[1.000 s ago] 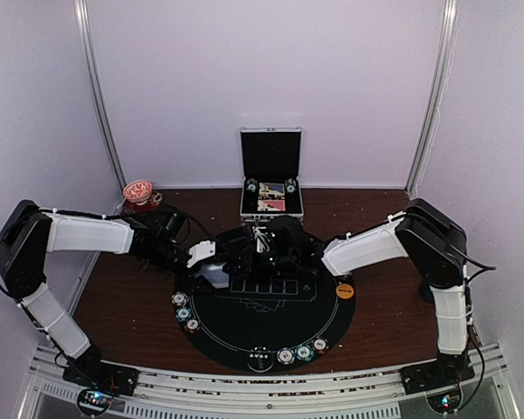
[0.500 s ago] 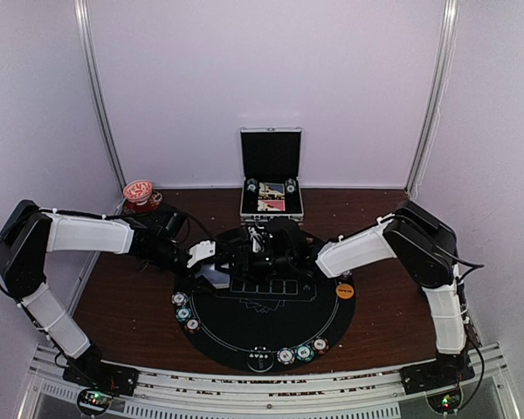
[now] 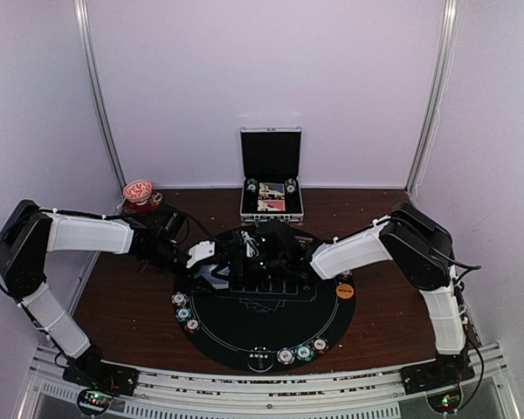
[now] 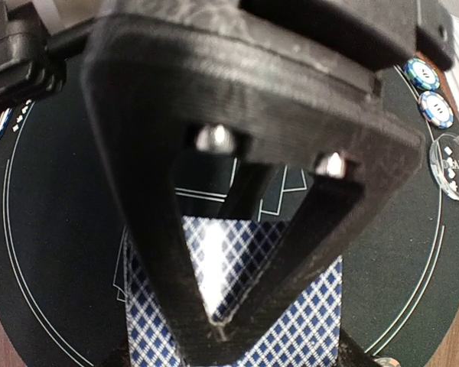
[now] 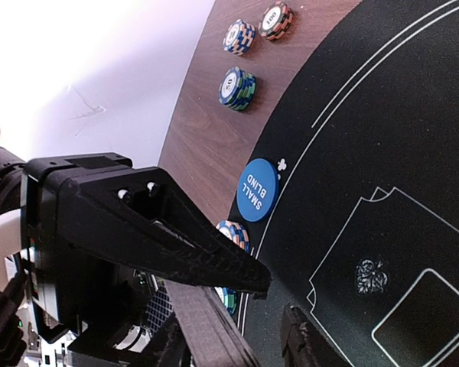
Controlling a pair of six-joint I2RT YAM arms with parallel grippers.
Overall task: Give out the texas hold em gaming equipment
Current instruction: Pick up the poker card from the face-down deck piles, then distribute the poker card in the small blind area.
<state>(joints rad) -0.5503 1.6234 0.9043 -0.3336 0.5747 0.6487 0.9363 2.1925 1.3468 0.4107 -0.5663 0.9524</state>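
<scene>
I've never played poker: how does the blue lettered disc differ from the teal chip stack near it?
The blue disc is plain with white lettering; the teal chip stack has striped edges. The disc is one wider piece; the stack, several chips piled. The disc sits at the mat's rim; the stack on wood. Both are round.

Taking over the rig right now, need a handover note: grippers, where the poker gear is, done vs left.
Grippers: left gripper is shut on the deck of cards over the far side of the mat. The right gripper is open, with a fingertip at the deck's top card.
Placed: three left chip stacks by the mat's left edge. Three near chip stacks beside the dealer disc. The small blind disc is on the left, the orange disc on the right.
The case holds more chips and cards.
Left: no cards dealt, and the card outlines are bare.
</scene>
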